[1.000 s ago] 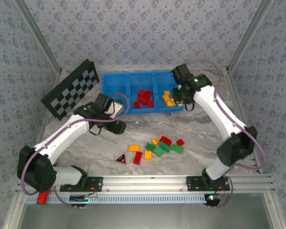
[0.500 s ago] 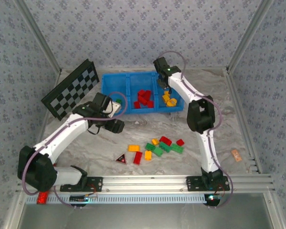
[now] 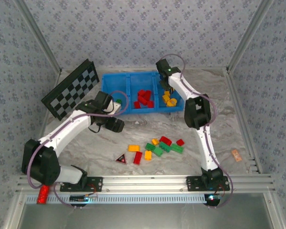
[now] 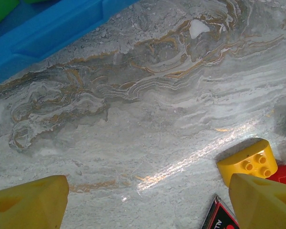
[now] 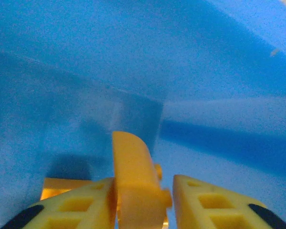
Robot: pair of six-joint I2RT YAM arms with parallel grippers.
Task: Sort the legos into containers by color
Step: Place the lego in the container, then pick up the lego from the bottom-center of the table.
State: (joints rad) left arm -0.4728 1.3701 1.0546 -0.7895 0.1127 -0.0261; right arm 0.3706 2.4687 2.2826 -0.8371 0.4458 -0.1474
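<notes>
**A:** So where's the right gripper (image 5: 139, 202) at?

**B:** Pinching a yellow brick (image 5: 133, 176) over the bin's (image 5: 205, 47) right compartment (image 3: 170, 109). Meanwhile the left gripper (image 4: 145, 202), spread wide, is nearer the loose bricks (image 3: 157, 147) on the surface (image 4: 148, 105).

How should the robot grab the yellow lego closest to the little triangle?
Come straight down from above: the yellow lego lies flat on the table with its studs up. Pinch its two long sides with the open left end effector. A red lego sits close by one corner, so I'd go carefully.
</notes>
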